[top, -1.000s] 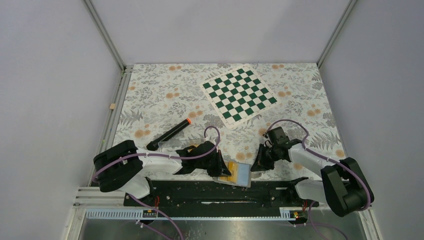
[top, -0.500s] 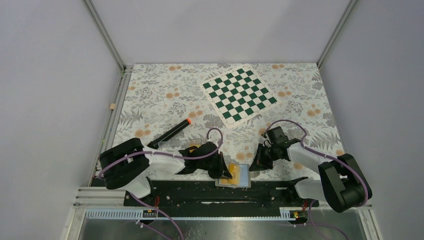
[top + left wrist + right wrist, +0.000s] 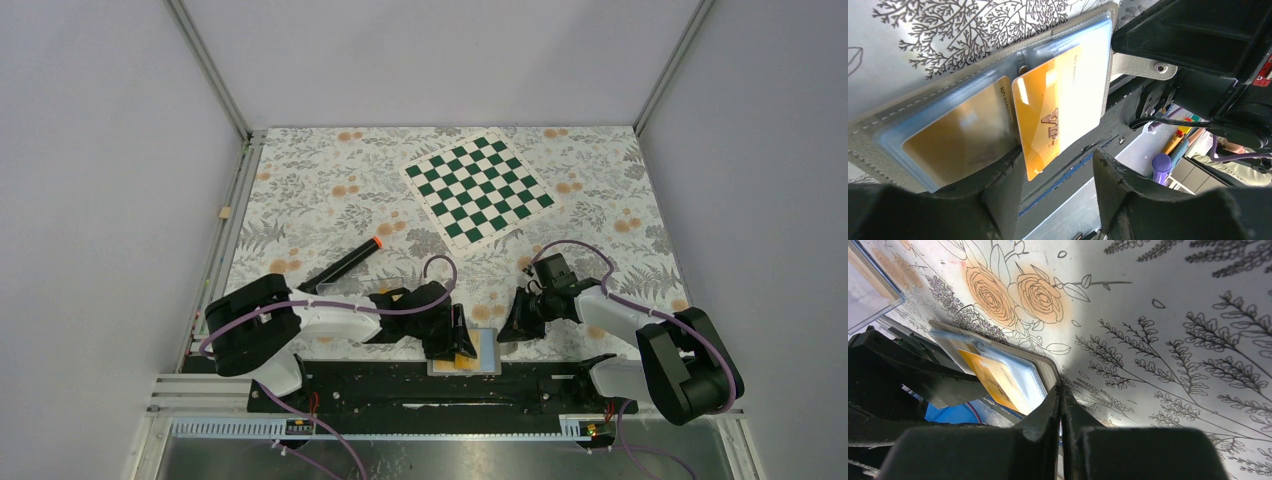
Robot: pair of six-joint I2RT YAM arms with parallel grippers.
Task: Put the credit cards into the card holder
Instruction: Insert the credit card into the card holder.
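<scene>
The grey card holder (image 3: 488,348) lies open at the table's near edge. In the left wrist view one orange-yellow credit card (image 3: 958,137) sits inside a pocket of the card holder (image 3: 1088,60). A second credit card (image 3: 1045,112), marked VIP, is part way in the other pocket, with its lower corner sticking out past the holder's edge. My left gripper (image 3: 1058,185) is open, and that corner lies beside its left finger. My right gripper (image 3: 1060,390) is shut, its tips against the holder's rim (image 3: 1045,367). From there one card (image 3: 993,377) shows.
A green-and-white chessboard (image 3: 478,190) lies at the back. A black marker with an orange tip (image 3: 340,268) lies left of centre. A clear plastic tray (image 3: 868,290) shows in the right wrist view. The black base rail (image 3: 400,385) runs just below the holder.
My left gripper has opened and let go of the VIP card, which stays in the pocket. The holder has settled flatter against the table's near edge. The right gripper has barely moved.
</scene>
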